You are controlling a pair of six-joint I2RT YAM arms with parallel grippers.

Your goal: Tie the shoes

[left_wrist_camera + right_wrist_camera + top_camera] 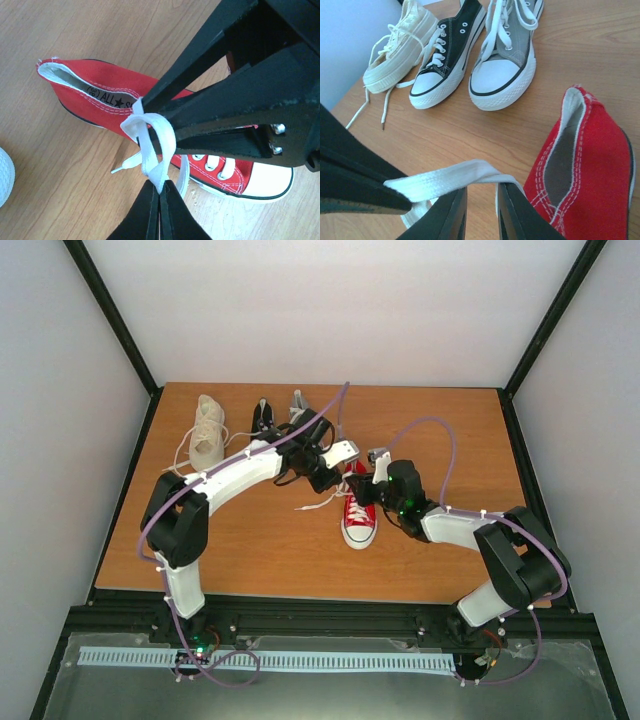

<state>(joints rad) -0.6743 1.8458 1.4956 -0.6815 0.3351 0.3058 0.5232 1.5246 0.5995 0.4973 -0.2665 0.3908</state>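
Note:
The red shoe (359, 515) lies in the middle of the table, toe towards the near edge. It also shows in the left wrist view (95, 92) and the right wrist view (590, 165). My left gripper (161, 186) is shut on a loop of its white lace (150, 145), just above the shoe's tongue (340, 478). My right gripper (481, 192) is open, and the lace (455, 177) is draped over its two fingertips (358, 490). The cream high-top (207, 432), black shoe (262, 418) and grey shoe (298, 405) stand in a row at the back left.
A loose lace end (312, 505) trails left of the red shoe. The cream shoe's laces (180, 455) spread over the table towards the left edge. The two grippers are close together over the red shoe. The wooden table (250, 540) has a black frame around it.

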